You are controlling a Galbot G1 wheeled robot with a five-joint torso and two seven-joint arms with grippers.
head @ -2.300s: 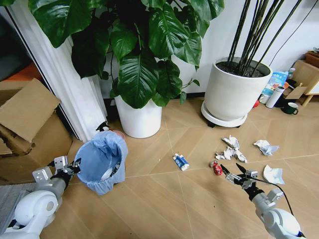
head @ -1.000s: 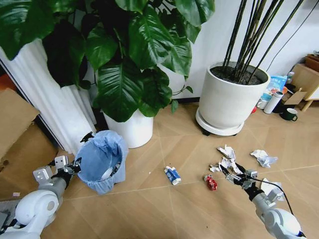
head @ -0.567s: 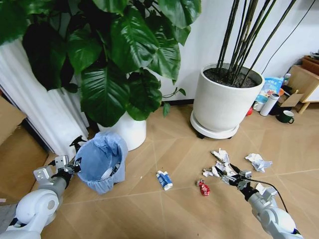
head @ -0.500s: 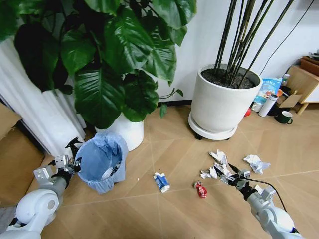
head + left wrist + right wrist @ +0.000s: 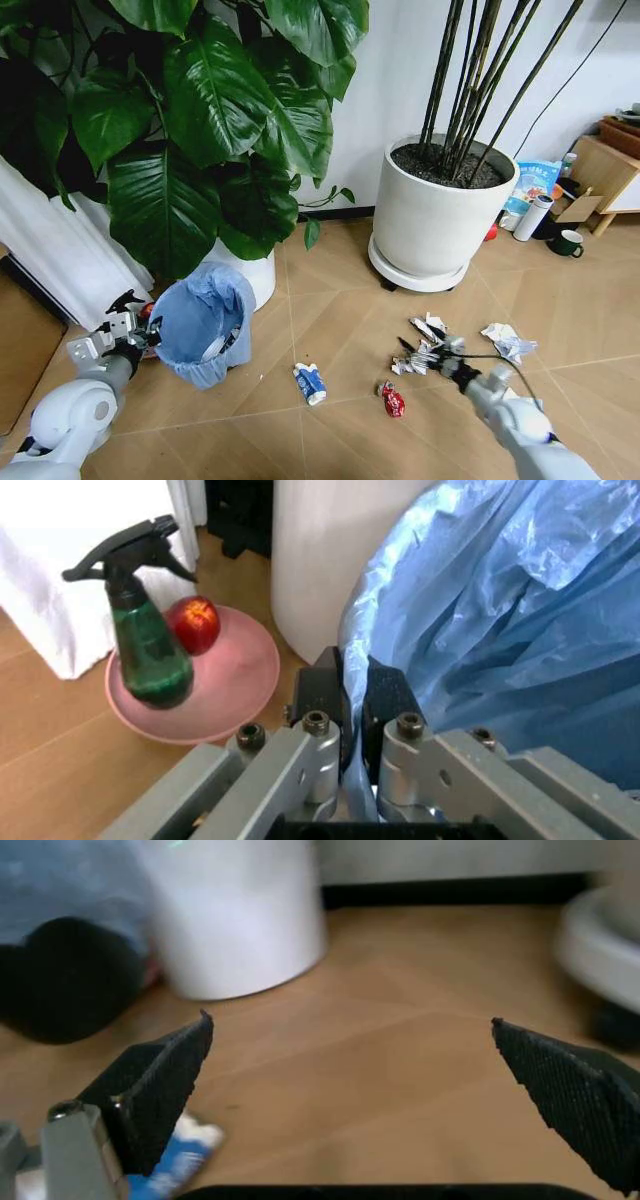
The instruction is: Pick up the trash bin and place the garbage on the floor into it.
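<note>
Blue plastic lining marks the trash bin (image 5: 203, 322), which sits at the lower left of the head view, just in front of a white plant pot (image 5: 252, 276). We see the left gripper (image 5: 137, 337) clenched on the bin's rim at its left edge; in the left wrist view its fingers (image 5: 385, 699) pinch the bag tightly. Beside the bin stands a green spray bottle (image 5: 143, 649) on a pink saucer (image 5: 225, 692).

Compared with the earlier head views, the whole scene has slid leftward and the plants loom larger, so we read a camera shift, not moved litter. The right gripper (image 5: 425, 353), lower right of centre, has advanced and now hangs spread wide over the crumpled paper (image 5: 423, 330). The red wrapper (image 5: 391, 399) and small bottle (image 5: 309, 383) lie on the floor (image 5: 330, 300) near it. We judge the first pick of garbage imminent, with nothing yet grasped.
</note>
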